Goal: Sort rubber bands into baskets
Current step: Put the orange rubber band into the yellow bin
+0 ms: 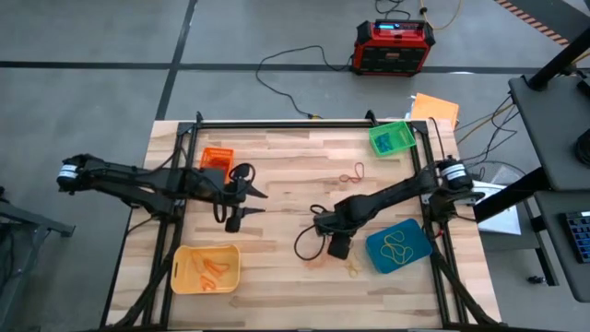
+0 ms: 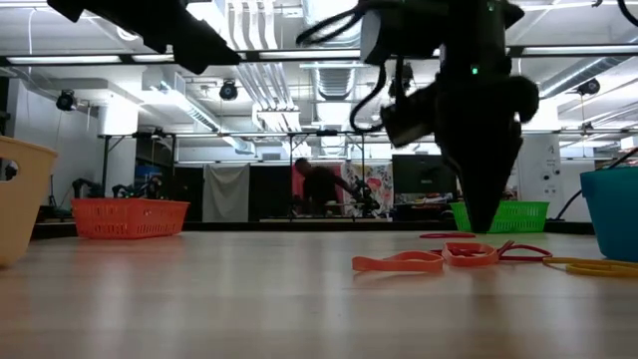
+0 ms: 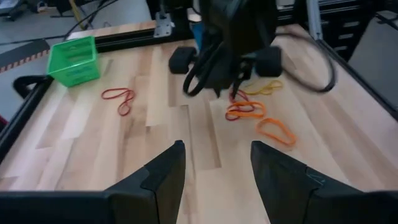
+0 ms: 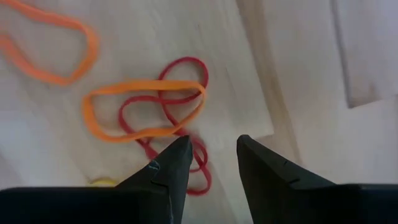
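Nearest to us in the low view lie a few rubber bands on the table (image 1: 277, 166) — an orange band (image 2: 397, 262) flat on the wood, and just behind it an orange loop (image 4: 144, 109) lying across a twisted red band (image 4: 180, 112). The right gripper (image 4: 211, 152) stands point-down right over this little heap, its fingers apart, tips at the red band's edge with nothing between them. A yellow band (image 3: 264, 88) lies just beyond. To that side sits the blue basket (image 1: 398, 245) with yellow bands in it.

Farther off, the left gripper (image 1: 261, 201) hovers near the table's middle, its fingers parted and empty. Behind it we see the orange basket (image 1: 217, 159); the yellow basket (image 1: 205, 268) holds orange bands. At the far corner stands the green basket (image 1: 392, 138), with a lone red band (image 1: 352, 172) near it.
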